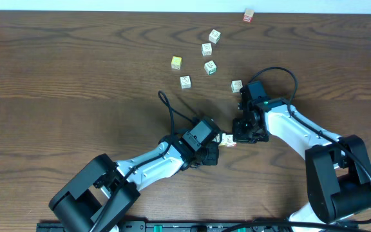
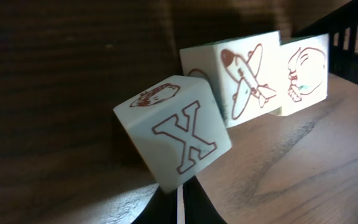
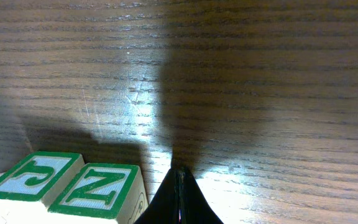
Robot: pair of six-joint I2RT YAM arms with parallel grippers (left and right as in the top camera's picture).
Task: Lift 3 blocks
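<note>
Between our two arms, we pin the three blocks (image 2: 241, 78) in a row, left gripper (image 1: 219, 142) and right gripper (image 1: 236, 137) each closed to a blunt tip pushing inward, seemingly so the squeeze alone can raise them together.

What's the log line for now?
left claw shut | right claw shut | three pale wooden letter cubes in row between claws | lift unclear

Dark wood-grain counter (image 1: 57, 58). Loose scatter upper centre: yellow-green cube (image 1: 176, 62), five pale cubes (image 1: 214, 36) (image 1: 206, 49) (image 1: 210, 66) (image 1: 185, 82) (image 1: 236, 86) lying apart. Reddish cube (image 1: 248, 15) alone, top right, at the counter's edge.
</note>
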